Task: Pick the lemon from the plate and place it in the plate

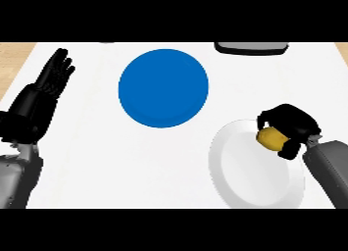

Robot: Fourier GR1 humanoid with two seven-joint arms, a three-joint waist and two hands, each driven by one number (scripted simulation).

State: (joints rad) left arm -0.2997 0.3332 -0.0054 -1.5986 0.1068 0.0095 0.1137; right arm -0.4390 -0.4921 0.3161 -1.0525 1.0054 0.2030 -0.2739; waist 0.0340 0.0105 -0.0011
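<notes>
Now right robot hand [293, 120] curls round the lemon [269, 138] at the white plate [249, 179]'s edge, blue plate [163, 88] well apart

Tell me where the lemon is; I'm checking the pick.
Head view, right side: the lemon is at the white plate's upper right edge, the right hand curled round it.

White counter top [89, 147], dark grey rounded object [250, 47] at its far edge, pale wood [3, 63] beyond both sides

Blue plate [163, 88], upper centre. White plate [241, 176], lower right. Lemon [270, 138] over white plate's upper right, right hand [290, 128] curled round it. Left hand [40, 95] at left edge, fingers straight. Dark object [252, 47], top right.
</notes>
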